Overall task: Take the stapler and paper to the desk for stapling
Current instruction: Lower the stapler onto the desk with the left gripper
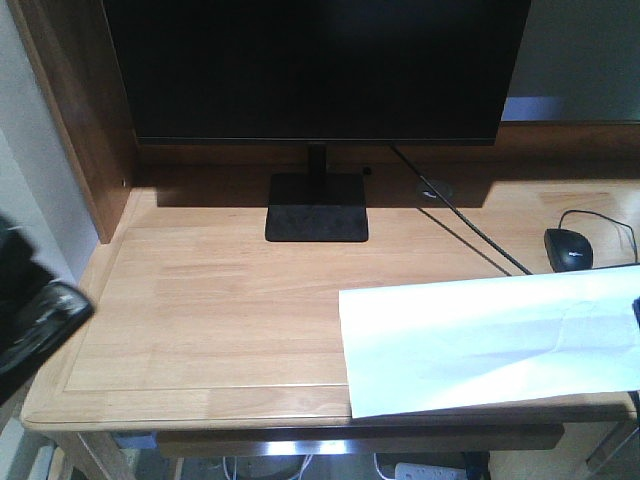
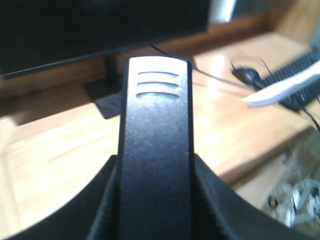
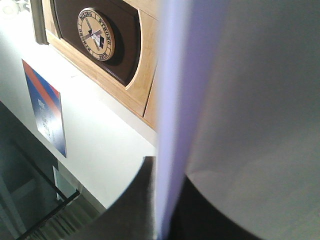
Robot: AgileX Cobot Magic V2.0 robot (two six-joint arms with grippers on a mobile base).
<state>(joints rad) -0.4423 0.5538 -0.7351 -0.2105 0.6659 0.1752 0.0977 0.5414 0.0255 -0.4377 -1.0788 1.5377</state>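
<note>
The left pincer clamps the stapler just off the surface's left edge, with its long axis aimed toward the monitor. The right pincer pinches the paper, held over the surface's right side, long axis running left to right.

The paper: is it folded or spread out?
Spread out: the paper shows as one open sheet, faintly creased, nothing doubled over, across the desk's right side.
</note>
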